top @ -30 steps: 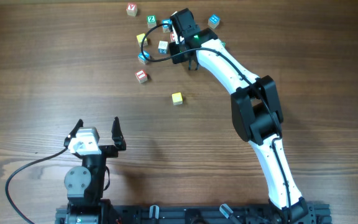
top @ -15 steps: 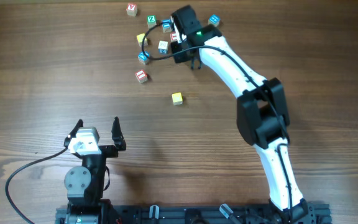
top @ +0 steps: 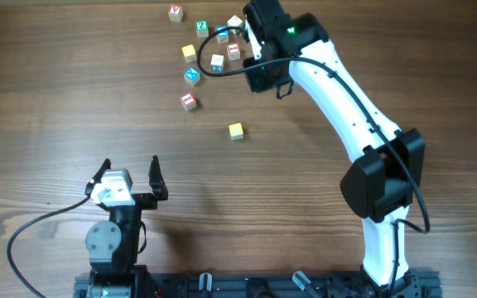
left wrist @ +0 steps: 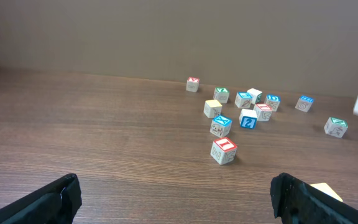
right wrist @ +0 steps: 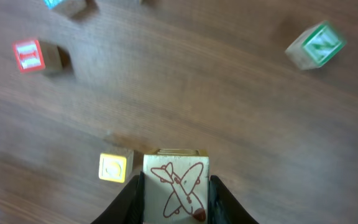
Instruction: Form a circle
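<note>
- Loose cluster of letter cubes on the far part of the wooden table, just left of the right arm; not yet closed into a tight circle.
- Stretched far-to-near in the overhead view rather than side-to-side: from a green-lettered cube at the far end, past a pale yellow cube and a blue-topped cube, down to the red I cube at the near end.
- No shared heading: every cube turned at its own angle.
- Small wooden blocks throughout, pale on the sides, with red, green or blue letters or line drawings on the faces.
- Outside the cluster: a red-lettered cube beyond its far left corner, and a lone yellow cube well apart on the near right.
- Clamped by the right gripper, fingers pressed against both sides: a pale cube with a red aeroplane drawing; lifted clear of the table.
- Close to the robot's base and well apart from all cubes, the left gripper, fingers spread wide around bare air.
</note>
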Motion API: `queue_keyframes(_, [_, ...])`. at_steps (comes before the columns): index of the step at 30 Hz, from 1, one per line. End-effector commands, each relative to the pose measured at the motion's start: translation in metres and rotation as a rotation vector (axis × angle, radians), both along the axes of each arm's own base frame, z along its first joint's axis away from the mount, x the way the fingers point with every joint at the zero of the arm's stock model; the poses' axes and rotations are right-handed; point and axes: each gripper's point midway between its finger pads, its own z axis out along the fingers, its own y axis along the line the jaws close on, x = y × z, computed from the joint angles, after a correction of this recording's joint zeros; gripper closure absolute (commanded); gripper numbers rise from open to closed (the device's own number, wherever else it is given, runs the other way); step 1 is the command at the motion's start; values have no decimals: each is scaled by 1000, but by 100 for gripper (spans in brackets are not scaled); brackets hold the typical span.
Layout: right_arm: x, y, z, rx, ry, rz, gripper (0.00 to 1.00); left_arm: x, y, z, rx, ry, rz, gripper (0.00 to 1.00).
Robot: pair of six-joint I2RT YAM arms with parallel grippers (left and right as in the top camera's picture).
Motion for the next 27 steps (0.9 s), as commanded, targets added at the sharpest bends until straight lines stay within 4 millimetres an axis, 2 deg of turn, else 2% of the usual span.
queue_keyframes(1, [-23,-1,-40,-6,117,-12,76,0,1,-2,16,5,5,0])
queue_keyframes(4, [-32,-4,-65,-23,149,0,75,0,1,-2,16,5,5,0])
queue_keyframes(7, [-45,-11,-91,-61,178,97,75,0,1,-2,16,5,5,0])
queue_keyframes(11, [-53,-14,-113,-71,187,151,75,0,1,-2,16,5,5,0])
queue_keyframes(13, [-53,-13,-119,-62,181,165,75,0,1,-2,16,5,5,0])
queue_keyframes(17, [-66,1,-128,24,208,278,75,0,1,-2,16,5,5,0])
queue_keyframes(23, [-71,-1,-137,16,211,320,75,0,1,-2,16,5,5,0])
queue_keyframes(27, [-74,0,-137,30,222,329,75,0,1,-2,16,5,5,0])
